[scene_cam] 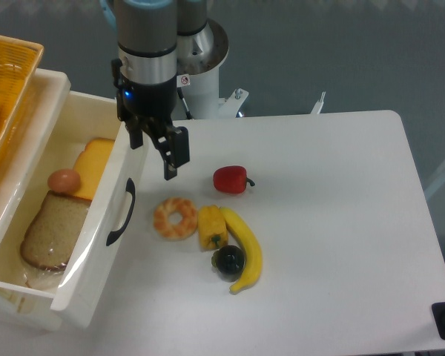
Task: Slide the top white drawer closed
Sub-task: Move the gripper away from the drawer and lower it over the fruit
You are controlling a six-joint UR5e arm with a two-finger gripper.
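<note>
1. Top white drawer [55, 215] sits at the left edge of the desk [334, 222], pulled out w/ its inside showing; front panel faces the desk's middle, curved black handle [121, 213] on it.
2. Inside the drawer: brown bread slice [50, 231], a brown egg [64, 180] just behind it, orange cheese slices [94, 165] next to the egg.
3. Claw [154, 152] hangs just over the drawer front's far top corner, fingers pointing down, wide apart, nothing held; can't tell if it touches the panel.
4. Woven yellow basket [11, 74] is behind the drawer, at the pic's left edge.
5. Right of the drawer front, on the desk: donut [176, 217] nearest, then yellow pepper [211, 226], banana [246, 248], dark round fruit [228, 259] touching the banana; red pepper [231, 179] farther back.
</note>
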